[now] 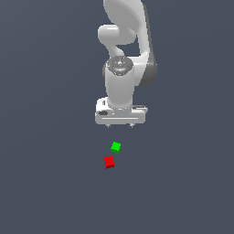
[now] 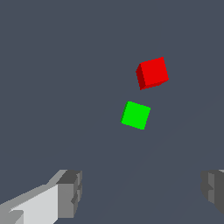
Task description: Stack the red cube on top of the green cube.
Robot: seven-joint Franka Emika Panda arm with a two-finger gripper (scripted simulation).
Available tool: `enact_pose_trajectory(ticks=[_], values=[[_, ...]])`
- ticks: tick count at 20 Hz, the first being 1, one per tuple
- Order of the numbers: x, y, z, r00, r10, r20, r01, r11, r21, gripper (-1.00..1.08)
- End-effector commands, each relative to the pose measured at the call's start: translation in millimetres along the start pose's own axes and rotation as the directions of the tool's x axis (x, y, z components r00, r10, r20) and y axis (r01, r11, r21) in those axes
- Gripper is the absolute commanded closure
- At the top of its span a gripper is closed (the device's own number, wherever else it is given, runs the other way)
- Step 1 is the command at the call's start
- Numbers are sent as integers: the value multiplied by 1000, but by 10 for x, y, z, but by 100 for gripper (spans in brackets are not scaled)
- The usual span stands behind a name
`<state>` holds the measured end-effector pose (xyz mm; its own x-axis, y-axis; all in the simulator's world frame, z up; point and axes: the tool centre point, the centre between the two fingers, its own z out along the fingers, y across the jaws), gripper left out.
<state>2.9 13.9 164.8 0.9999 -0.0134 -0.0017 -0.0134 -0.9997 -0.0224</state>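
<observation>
The red cube [image 1: 109,162] [image 2: 152,72] rests on the dark grey floor, close to the green cube [image 1: 116,146] [image 2: 136,115] but with a small gap between them; neither lies on the other. In the exterior view the red cube sits just below and slightly left of the green one. My gripper [image 1: 119,125] [image 2: 140,192] hangs above and behind both cubes, apart from them. It is open, its fingers [image 2: 69,192] spread wide with nothing between them.
The white arm [image 1: 123,55] rises behind the cubes in the exterior view. Plain dark grey floor [image 1: 45,183] lies all around, with no other objects in view.
</observation>
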Motion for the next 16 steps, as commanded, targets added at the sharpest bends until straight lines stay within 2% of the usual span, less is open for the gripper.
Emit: enact_pose_trajectory(ticks=[1, 8, 16], values=[[0, 0, 0, 1000, 0, 0, 0, 1000, 0, -92], [80, 51, 74, 1000, -19, 0, 19, 1000, -2, -92], [352, 209, 317, 997, -81, 1, 81, 997, -7, -92]])
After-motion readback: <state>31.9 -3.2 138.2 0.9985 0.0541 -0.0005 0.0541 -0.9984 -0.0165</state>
